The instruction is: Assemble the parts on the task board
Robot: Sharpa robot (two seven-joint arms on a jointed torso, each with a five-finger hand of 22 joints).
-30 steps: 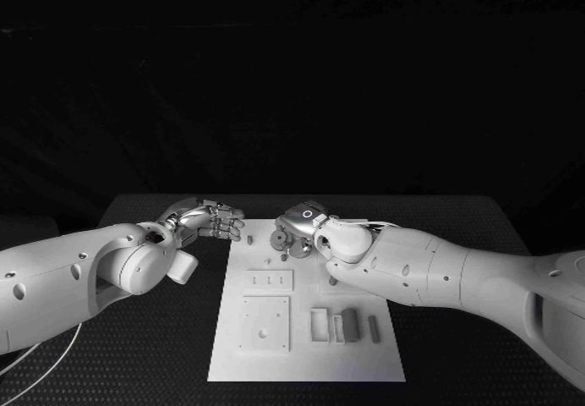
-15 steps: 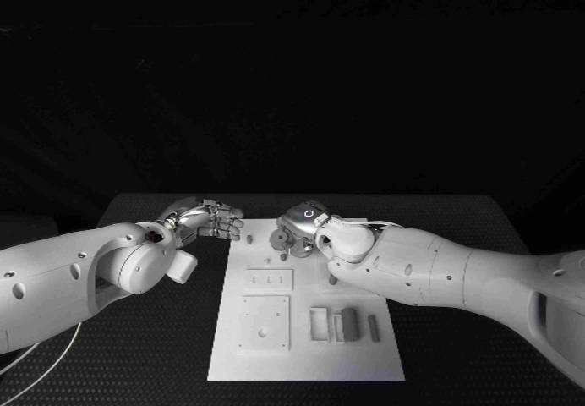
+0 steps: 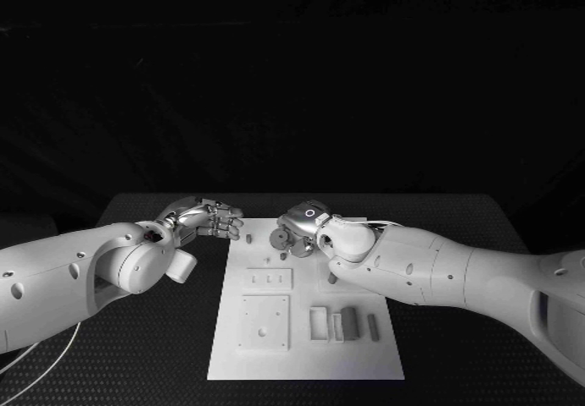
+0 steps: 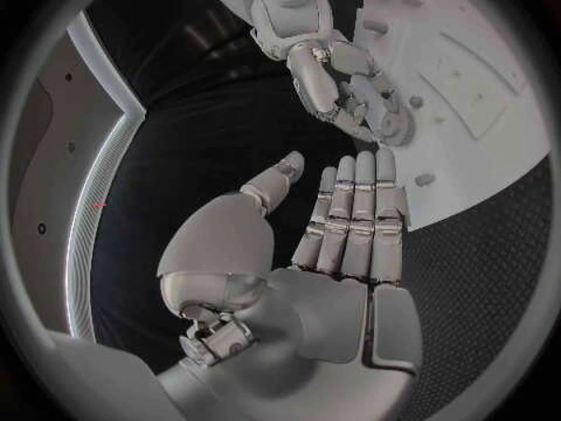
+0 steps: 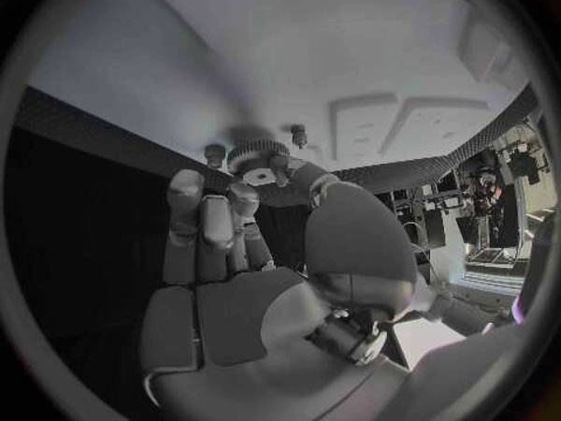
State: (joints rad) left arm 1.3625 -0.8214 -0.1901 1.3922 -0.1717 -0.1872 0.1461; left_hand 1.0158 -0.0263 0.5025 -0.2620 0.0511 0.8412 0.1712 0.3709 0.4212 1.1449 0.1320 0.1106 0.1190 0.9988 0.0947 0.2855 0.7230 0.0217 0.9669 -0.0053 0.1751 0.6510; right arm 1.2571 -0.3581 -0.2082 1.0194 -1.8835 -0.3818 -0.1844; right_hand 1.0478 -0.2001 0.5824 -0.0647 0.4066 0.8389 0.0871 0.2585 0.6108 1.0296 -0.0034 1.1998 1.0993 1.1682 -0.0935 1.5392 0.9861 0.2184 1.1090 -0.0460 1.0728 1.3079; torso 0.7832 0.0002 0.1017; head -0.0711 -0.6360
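Black table (image 3: 146,338) carries the task board (image 3: 305,359); right hand (image 3: 297,230) pinches a gear (image 5: 256,153), left hand (image 3: 210,220) empty with fingers together, several parts (image 3: 350,324) remain loose

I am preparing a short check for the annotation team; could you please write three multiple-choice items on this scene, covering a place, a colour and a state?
1. Where on the task board is the right hand?
A. At its far end
B. At its near edge
C. Off it, on the table

2. What colour is the task board?
A. Black
B. White
C. Red

3. What is the state of the left hand?
A. It grips a peg
B. It presses on the board
C. It holds nothing

Answers:
1. A: the head view shows the right hand at the board's far end, fingers around the gear.
2. B: the board is a white plate on the black table.
3. C: the left wrist view shows the left hand's fingers stretched out with nothing in them.
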